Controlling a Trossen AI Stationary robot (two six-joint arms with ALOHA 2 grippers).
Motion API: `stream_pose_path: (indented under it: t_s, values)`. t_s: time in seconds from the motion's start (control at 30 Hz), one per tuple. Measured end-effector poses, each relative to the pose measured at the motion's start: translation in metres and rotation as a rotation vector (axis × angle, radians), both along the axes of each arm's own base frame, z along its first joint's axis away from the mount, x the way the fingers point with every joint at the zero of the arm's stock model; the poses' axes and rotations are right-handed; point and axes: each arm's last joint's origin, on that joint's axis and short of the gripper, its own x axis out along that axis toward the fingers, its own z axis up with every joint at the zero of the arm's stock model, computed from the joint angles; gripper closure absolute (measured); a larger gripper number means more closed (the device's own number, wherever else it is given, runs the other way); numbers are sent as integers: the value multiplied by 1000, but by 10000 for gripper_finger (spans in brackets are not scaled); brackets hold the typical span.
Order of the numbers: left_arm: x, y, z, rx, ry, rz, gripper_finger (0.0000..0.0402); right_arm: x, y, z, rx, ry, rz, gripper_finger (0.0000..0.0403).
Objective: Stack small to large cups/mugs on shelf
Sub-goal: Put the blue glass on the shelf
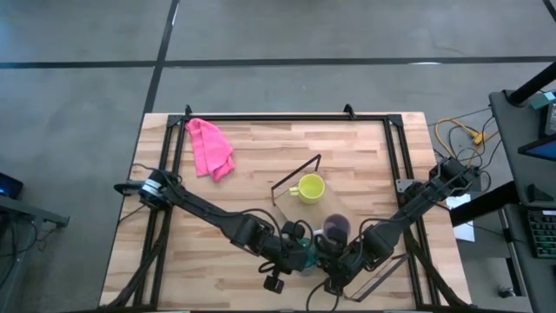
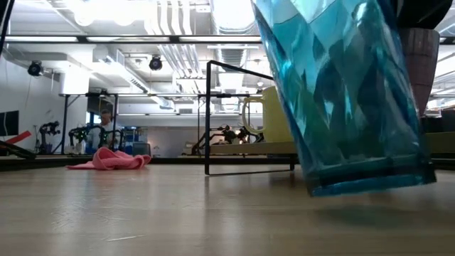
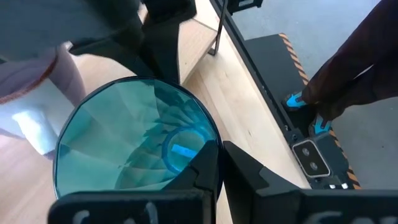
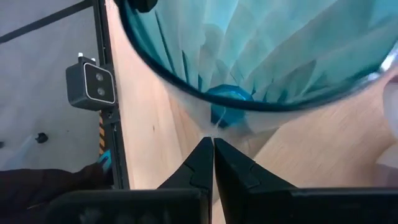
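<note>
My left gripper is shut on the teal ribbed cup near the table's near edge. The cup is tilted, its base low over the table. My right gripper is shut, with its tips close against the cup's outer wall, below the rim. The yellow mug stands upright on the plywood shelf, next to a black wire bracket. The purple mug stands just beyond the two grippers. My left gripper pinches the teal cup's wall at the rim, one finger inside the cup and one outside. The fingers come from above, pointing down. The cup hangs tilted below them, mouth up; whether its base touches the table I cannot tell. My right gripper's shut fingertips stand at the cup's outer wall; I cannot tell whether they touch it.
A pink cloth lies at the far left of the table. A small camera sits on the black frame at the table's near edge. A second wire bracket lies by the right arm.
</note>
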Motion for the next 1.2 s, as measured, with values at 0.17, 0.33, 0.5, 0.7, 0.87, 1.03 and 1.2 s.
stream_pose_path:
  t_s: [0.17,0.33,0.5,0.7,0.87,1.03,1.2]
  values:
    - [1,-1,1,-20,-18,-9,401,0,0,1,5,2,3,394]
    - [2,-1,1,-26,-19,-13,401,0,2,3,11,-1,6,394]
    - [2,-3,3,-34,-33,-19,401,-2,5,3,29,1,-10,394]
    - [-1,-9,3,-34,-36,-31,401,-3,7,4,31,-1,-4,394]
    - [-1,-11,3,-60,-26,-11,401,-5,9,4,50,5,-27,394]
    - [2,-13,-6,-62,-7,-5,401,-6,13,8,56,-7,-12,394]
    - [10,-23,-20,-78,-2,-32,401,-7,14,11,39,-12,17,394]
